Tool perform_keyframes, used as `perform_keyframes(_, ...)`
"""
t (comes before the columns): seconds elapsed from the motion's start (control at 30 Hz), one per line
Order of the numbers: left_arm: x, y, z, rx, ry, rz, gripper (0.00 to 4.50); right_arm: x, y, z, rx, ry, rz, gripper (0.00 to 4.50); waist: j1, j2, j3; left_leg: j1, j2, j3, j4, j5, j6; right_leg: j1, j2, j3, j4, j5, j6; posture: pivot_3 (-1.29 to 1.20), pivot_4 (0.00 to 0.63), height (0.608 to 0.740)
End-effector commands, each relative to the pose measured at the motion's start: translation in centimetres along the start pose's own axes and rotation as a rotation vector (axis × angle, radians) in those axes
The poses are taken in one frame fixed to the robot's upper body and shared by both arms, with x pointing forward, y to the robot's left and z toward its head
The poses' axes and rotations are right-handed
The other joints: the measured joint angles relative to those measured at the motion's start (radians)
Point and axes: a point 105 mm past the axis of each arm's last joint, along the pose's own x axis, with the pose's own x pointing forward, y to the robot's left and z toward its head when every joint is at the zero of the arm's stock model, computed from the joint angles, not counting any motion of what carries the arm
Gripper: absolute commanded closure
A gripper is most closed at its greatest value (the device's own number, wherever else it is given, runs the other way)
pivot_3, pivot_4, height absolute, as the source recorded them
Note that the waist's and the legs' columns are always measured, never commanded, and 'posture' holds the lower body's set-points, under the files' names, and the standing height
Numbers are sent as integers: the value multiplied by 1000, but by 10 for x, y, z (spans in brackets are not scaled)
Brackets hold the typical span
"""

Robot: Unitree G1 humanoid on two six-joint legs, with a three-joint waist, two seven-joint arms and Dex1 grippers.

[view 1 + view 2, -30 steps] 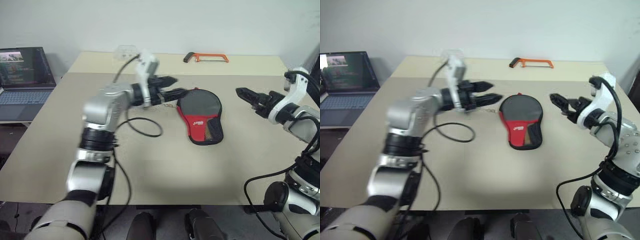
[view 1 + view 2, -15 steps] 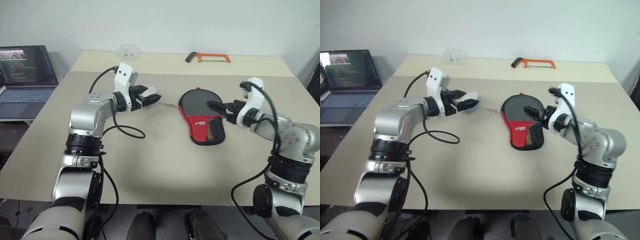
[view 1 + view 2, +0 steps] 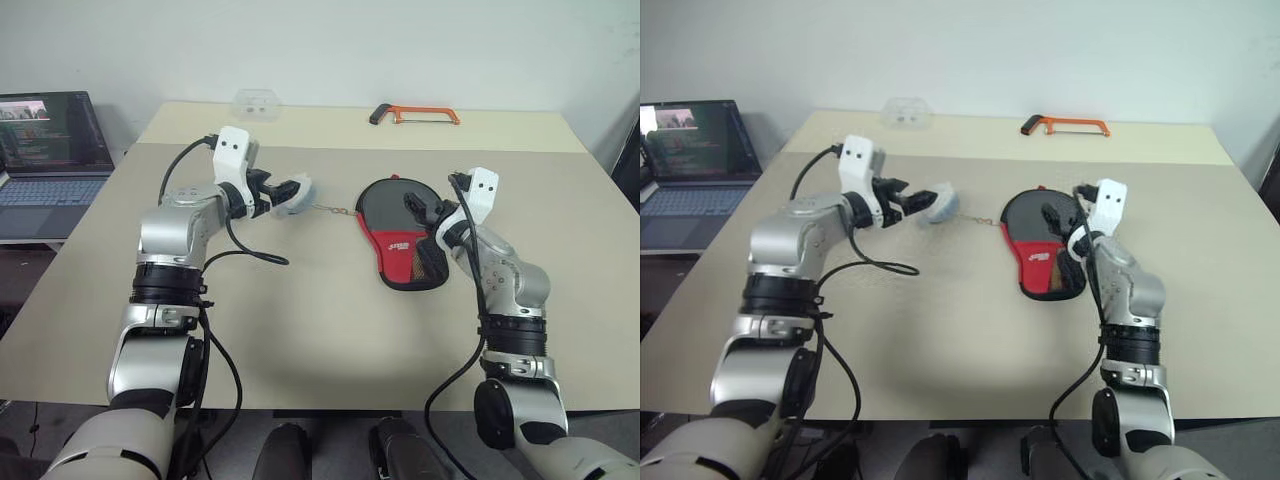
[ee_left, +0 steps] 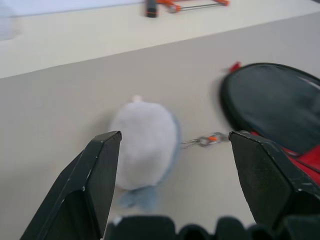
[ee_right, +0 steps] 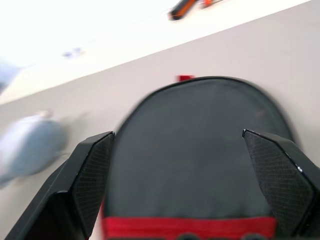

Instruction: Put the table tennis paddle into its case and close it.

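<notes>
Right gripper (image 3: 413, 207) moved over case (image 3: 403, 232), jaws spread astride it

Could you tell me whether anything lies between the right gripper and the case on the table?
Nothing visible does. The right gripper hangs open at the case, which lies flat on the table with its black top between the open fingers in the right wrist view. The plush charm on the chain lies off to the case's left, by the open left gripper.
</notes>
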Motion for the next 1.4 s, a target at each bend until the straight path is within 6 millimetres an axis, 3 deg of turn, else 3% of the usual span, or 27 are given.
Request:
perform_keyframes(0.03,-4,-3,32,10,-117,0,762,1,8,9,-21,-68,1,0,1,0,0,0,0,0,0,0,0,0,0,0,0,0,0,0,150,740)
perform_keyframes(0.23,-7,2,32,7,-111,14,762,2,23,14,-32,-88,71,0,-2,0,0,0,0,0,0,0,0,0,0,0,0,0,0,0,150,740)
perform_keyframes(0.4,-9,0,47,-4,-144,16,762,5,30,16,-26,-94,96,0,0,0,0,0,0,0,0,0,0,0,0,0,0,0,0,0,150,740)
perform_keyframes(0.63,-6,13,40,2,-104,116,762,8,31,17,-18,-99,100,0,-1,0,0,0,0,0,0,0,0,0,0,0,1,0,0,0,150,740)
perform_keyframes(0.83,0,-1,46,-5,-119,81,762,13,33,20,-24,-104,102,0,1,0,0,0,0,0,0,0,0,0,0,0,1,0,0,0,150,740)
perform_keyframes(1.0,1,-1,42,-10,-98,77,762,15,37,20,-31,-101,115,0,-2,0,0,0,0,0,0,0,0,0,0,0,1,0,0,0,150,740)
perform_keyframes(1.13,-10,-24,34,43,-56,-119,762,-6,26,42,-23,-107,166,0,-1,0,0,0,0,0,0,0,0,0,-1,0,1,0,0,0,150,740)
perform_keyframes(1.27,-36,-52,36,84,-75,-360,762,-38,-12,53,-52,-28,97,0,6,0,0,0,1,-1,-1,2,-4,0,-1,0,0,0,0,0,150,740)
perform_keyframes(1.4,-53,-73,31,119,-51,-520,762,-67,-29,58,-51,66,90,0,12,0,0,0,1,0,0,0,-1,0,-1,0,0,0,0,0,150,740)
